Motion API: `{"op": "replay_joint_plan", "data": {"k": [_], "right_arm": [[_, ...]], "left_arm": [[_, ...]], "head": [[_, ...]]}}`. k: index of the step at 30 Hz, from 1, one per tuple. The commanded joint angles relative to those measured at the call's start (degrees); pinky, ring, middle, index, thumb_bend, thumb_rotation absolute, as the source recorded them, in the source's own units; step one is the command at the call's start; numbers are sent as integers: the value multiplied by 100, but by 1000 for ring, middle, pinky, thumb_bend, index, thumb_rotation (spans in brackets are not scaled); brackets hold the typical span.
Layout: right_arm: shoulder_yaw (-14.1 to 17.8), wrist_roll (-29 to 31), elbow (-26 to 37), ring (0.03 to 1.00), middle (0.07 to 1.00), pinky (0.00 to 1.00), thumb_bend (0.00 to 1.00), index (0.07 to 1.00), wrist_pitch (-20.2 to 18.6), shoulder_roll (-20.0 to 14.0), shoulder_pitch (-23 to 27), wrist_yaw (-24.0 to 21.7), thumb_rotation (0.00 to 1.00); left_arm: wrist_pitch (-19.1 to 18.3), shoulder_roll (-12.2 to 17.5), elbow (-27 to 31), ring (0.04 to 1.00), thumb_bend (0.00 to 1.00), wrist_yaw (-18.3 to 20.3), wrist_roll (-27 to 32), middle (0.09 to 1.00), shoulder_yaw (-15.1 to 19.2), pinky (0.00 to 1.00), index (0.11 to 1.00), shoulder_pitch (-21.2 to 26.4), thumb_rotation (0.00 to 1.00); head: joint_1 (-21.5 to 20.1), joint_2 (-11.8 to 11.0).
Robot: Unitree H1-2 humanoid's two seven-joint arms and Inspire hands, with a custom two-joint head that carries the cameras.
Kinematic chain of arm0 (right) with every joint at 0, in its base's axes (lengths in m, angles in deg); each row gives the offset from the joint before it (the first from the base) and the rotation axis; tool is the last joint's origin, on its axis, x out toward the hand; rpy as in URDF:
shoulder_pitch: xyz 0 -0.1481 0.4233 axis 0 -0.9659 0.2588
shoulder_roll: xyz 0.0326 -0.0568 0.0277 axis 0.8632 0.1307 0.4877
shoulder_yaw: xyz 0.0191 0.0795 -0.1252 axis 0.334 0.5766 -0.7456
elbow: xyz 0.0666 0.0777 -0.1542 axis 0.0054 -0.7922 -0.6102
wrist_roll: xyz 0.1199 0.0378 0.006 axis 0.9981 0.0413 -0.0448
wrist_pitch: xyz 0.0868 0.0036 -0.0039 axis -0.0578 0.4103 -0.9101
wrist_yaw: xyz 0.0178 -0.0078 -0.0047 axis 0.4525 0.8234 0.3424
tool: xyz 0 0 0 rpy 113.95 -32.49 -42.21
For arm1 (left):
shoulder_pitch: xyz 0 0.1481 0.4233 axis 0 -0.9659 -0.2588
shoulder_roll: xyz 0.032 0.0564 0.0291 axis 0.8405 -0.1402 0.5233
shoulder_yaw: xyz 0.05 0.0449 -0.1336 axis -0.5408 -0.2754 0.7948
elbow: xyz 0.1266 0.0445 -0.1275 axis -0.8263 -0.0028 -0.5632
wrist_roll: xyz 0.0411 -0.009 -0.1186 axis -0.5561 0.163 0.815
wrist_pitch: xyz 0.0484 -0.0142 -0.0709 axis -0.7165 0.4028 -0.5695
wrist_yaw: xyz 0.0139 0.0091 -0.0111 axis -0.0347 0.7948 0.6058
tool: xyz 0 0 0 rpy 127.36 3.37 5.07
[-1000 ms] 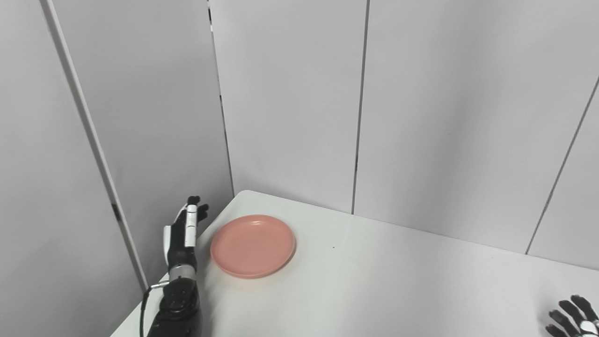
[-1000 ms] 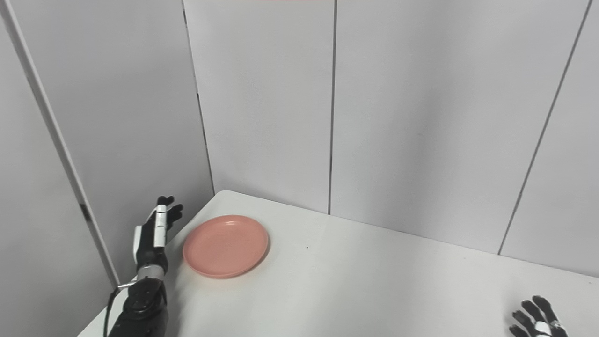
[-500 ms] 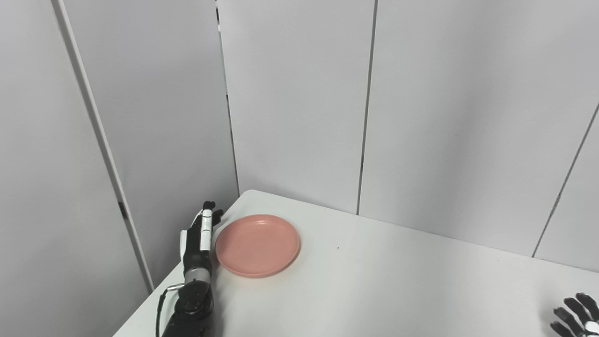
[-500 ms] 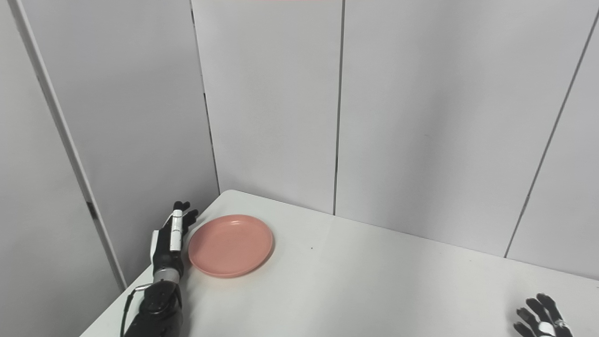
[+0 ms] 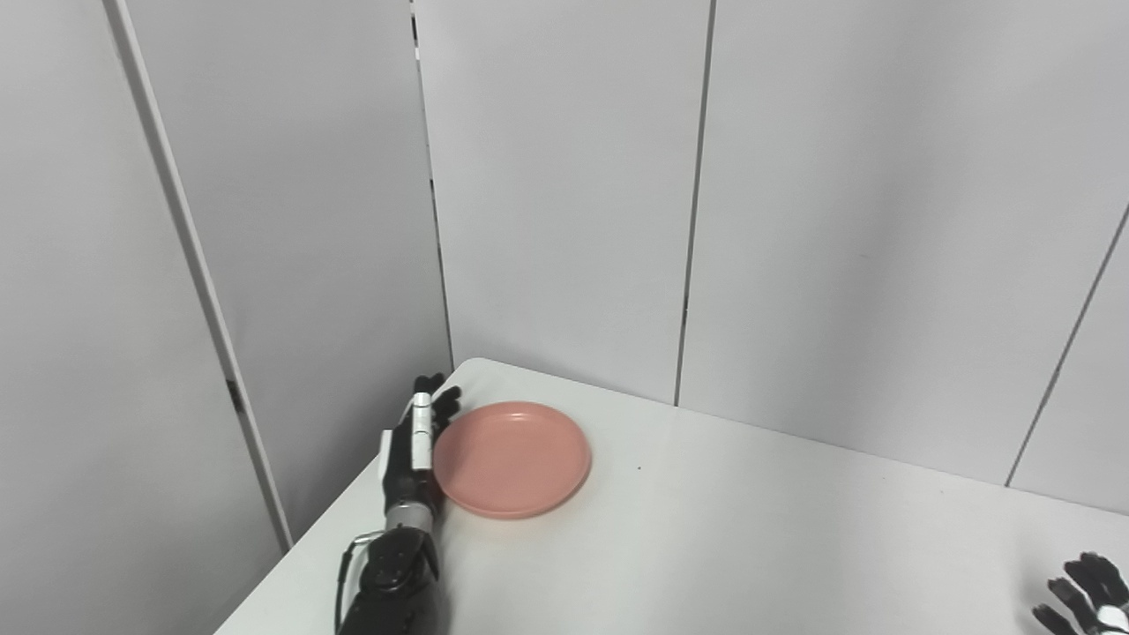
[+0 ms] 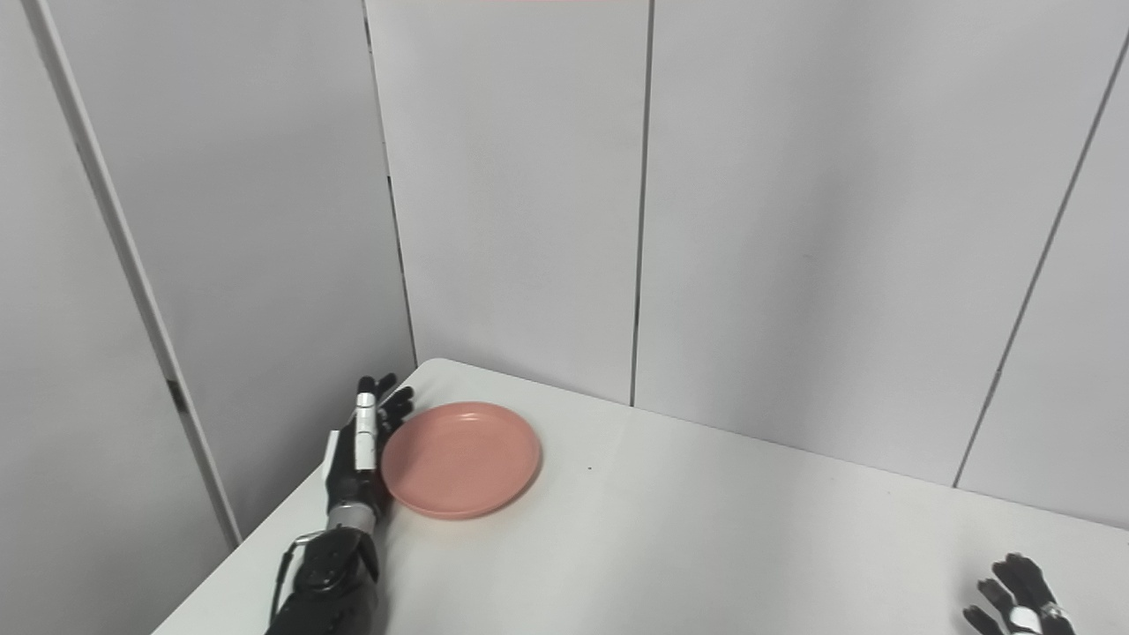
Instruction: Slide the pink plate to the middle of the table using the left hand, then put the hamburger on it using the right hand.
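Pink plate (image 5: 512, 459) near table's (image 5: 706, 547) far-left corner, left hand (image 5: 413, 445) flat, fingers spread, edge-on against its left rim holding nothing; looks light, rigid, slippery, so push at rim; right hand (image 5: 1083, 595) splayed, empty, near-right edge.

bare table (image 5: 750, 547) right of pink plate (image 5: 516, 459), wall panels (image 5: 564, 220) close behind

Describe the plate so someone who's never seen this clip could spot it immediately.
On the white table, look to the far left corner by the grey wall panels. The pink plate lies flat there, round and empty, with the left hand at its left rim.
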Motion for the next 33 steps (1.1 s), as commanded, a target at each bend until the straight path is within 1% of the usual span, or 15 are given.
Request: {"op": "replay_joint_plan", "data": {"k": [1, 2, 4, 6, 7, 8, 10, 13, 16, 17, 19, 22, 25, 28, 33], "right_arm": [[0, -10, 246, 921, 925, 895, 529, 875, 49, -33, 110, -7, 775], [2, -3, 249, 922, 925, 898, 531, 875, 38, -34, 109, -11, 775], [4, 25, 278, 926, 929, 915, 537, 875, -8, -31, 101, -17, 769], [4, 27, 296, 931, 932, 931, 531, 875, -16, -22, 98, -11, 765], [3, 19, 271, 934, 933, 942, 527, 875, 31, -20, 104, -13, 766], [3, 13, 251, 946, 944, 966, 520, 882, 65, -18, 109, -16, 773], [2, 6, 236, 951, 950, 979, 519, 886, 86, -19, 111, -19, 780], [19, 13, 235, 955, 955, 988, 510, 887, 97, 21, 116, 21, 782], [18, -1, 240, 964, 961, 999, 513, 891, 115, 35, 117, 49, 774], [21, -13, 227, 958, 959, 989, 494, 886, 148, 45, 121, 65, 769], [12, -20, 231, 960, 963, 990, 487, 890, 134, 39, 122, 67, 773], [3, -1, 239, 974, 974, 999, 517, 903, 112, 19, 113, 48, 781], [6, -9, 274, 976, 977, 1000, 515, 906, 117, 29, 98, 66, 772], [-12, 29, 363, 996, 996, 1000, 544, 933, -11, 6, 75, 40, 786], [-23, 42, 398, 1000, 1000, 1000, 539, 945, 10, 18, 65, 47, 774]], "left_arm": [[-139, -100, 44, 828, 859, 268, 292, 817, 40, 875, 824, 88, 997], [-155, -142, 50, 828, 859, 369, 418, 818, 81, 873, 825, 93, 996], [-184, -206, 62, 805, 853, 455, 566, 801, 131, 826, 813, 101, 991], [-165, -245, 21, 782, 852, 512, 586, 784, 110, 785, 801, 107, 993], [-217, -281, 25, 778, 855, 619, 655, 781, 100, 772, 799, 101, 993], [-257, -305, 28, 786, 862, 696, 713, 787, 90, 787, 800, 97, 982], [-302, -335, 34, 791, 862, 788, 777, 790, 84, 793, 799, 95, 977], [-358, -431, 14, 788, 861, 845, 744, 785, 0, 779, 790, 103, 977], [-441, -500, 37, 790, 864, 849, 734, 786, -48, 785, 789, 95, 980], [-440, -530, 20, 796, 859, 876, 748, 789, -56, 799, 785, 99, 970], [-354, -574, -69, 802, 857, 970, 701, 795, -117, 804, 788, 105, 967], [-243, -640, -241, 811, 854, 1106, 690, 806, -188, 798, 806, 124, 979], [-204, -756, -349, 815, 850, 1058, 621, 809, -260, 798, 814, 146, 980], [-70, -869, -571, 824, 853, 1058, 508, 812, -351, 811, 814, 199, 970], [9, -1004, -760, 853, 816, 1060, 428, 834, -431, 843, 835, 244, 981]], "head": [[-14, 15], [-22, 17], [-35, 19], [-50, 24], [-53, 21], [-50, 25], [-50, 25], [-87, 33], [-121, 43], [-121, 43], [-149, 53], [-171, 65], [-210, 94], [-223, 106], [-248, 129]]}}
